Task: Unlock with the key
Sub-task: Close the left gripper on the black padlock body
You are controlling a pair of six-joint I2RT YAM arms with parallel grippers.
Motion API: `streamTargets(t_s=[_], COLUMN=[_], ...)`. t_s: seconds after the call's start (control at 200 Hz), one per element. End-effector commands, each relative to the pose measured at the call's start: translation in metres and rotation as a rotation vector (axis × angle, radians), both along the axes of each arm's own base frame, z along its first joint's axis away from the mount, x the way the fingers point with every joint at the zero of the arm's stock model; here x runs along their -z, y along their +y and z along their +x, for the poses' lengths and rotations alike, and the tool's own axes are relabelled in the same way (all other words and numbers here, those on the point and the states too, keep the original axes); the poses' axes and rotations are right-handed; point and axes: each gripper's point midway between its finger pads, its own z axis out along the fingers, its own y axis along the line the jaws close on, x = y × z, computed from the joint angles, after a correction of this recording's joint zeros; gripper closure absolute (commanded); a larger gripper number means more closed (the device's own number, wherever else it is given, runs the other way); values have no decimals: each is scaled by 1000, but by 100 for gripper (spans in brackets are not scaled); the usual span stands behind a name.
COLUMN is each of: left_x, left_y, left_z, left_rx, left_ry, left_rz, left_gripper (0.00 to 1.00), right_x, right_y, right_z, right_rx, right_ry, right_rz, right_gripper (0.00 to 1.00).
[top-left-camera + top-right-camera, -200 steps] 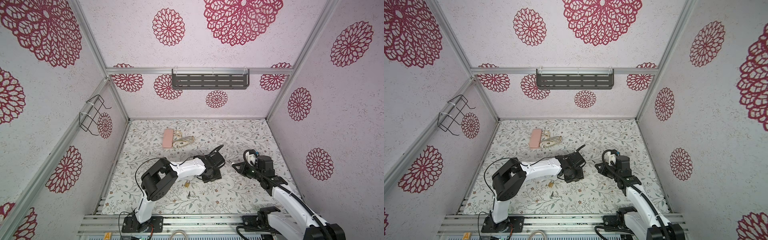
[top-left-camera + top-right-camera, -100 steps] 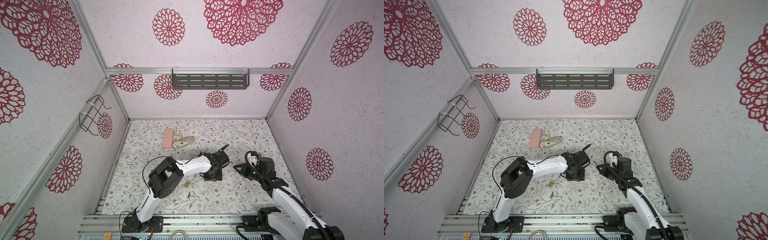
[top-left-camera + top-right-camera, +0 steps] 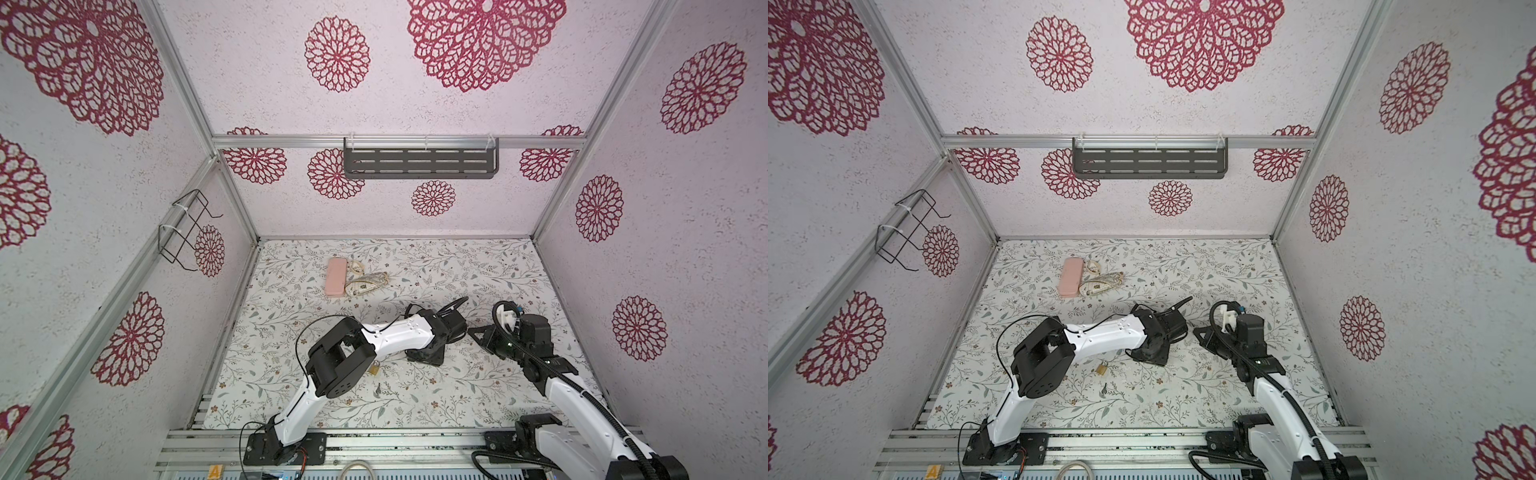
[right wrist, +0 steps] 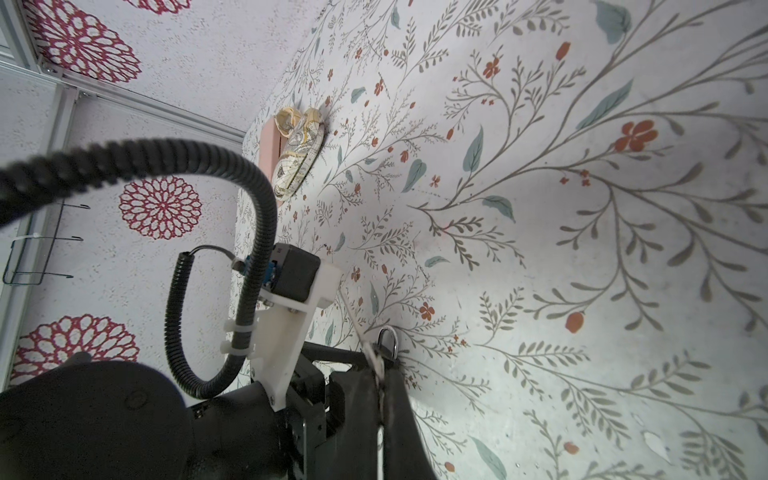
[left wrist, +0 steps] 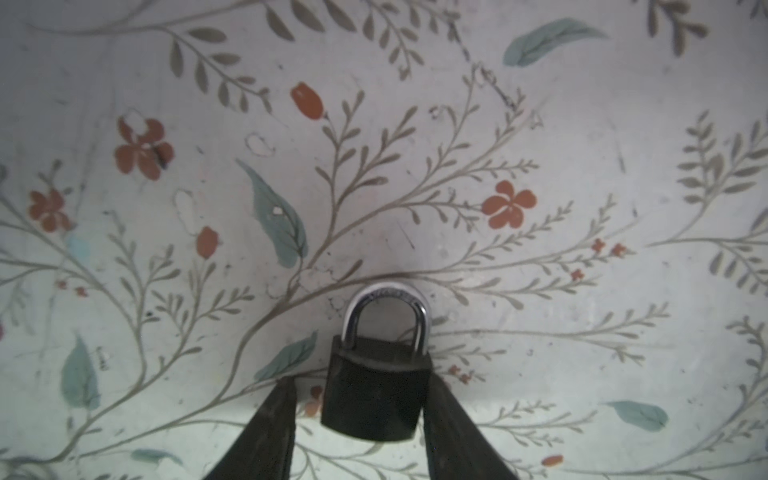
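Two padlocks on the table, and the unlocking looks barely begun — the dark padlock (image 5: 374,401) lies flat between the left gripper's (image 5: 360,380) parted jaws. One finger is against its side and the other just short of it, with the shackle seated and pointing away from them. The right gripper (image 4: 380,368) hovers near, jaws closed on something thin and pale, too small to name. A brass padlock (image 3: 375,368) and what looks like a key (image 3: 379,390) lie apart from both pairs of jaws, toward the arm bases. Gripping, inserting and turning all seem left to do. Well beyond the jaws, a shut case (image 3: 336,276) hides its contents — shelf (image 3: 419,164) and basket (image 3: 183,226) show nothing inside.
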Motion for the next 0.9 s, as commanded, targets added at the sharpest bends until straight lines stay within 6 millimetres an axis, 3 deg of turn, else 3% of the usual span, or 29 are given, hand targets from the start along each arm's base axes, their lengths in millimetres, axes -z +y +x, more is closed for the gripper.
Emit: streamTargets(t_s=[0.0, 0.265, 0.385, 0.896], left_x=[8, 16, 18, 33], left_y=[23, 5, 2, 19], left_z=[2, 4, 4, 10], left_rx=[13, 67, 69, 26], left_ry=[-26, 0, 18, 7], left_rz=[108, 58, 20, 69], left_gripper=[51, 48, 51, 58], right_x=[-7, -8, -7, -9], right_y=[2, 2, 1, 0], right_z=[2, 5, 5, 2], right_rx=[1, 5, 7, 12], right_ry=[-26, -23, -21, -16], right_rz=[33, 38, 30, 33], right_gripper=[100, 100, 100, 100])
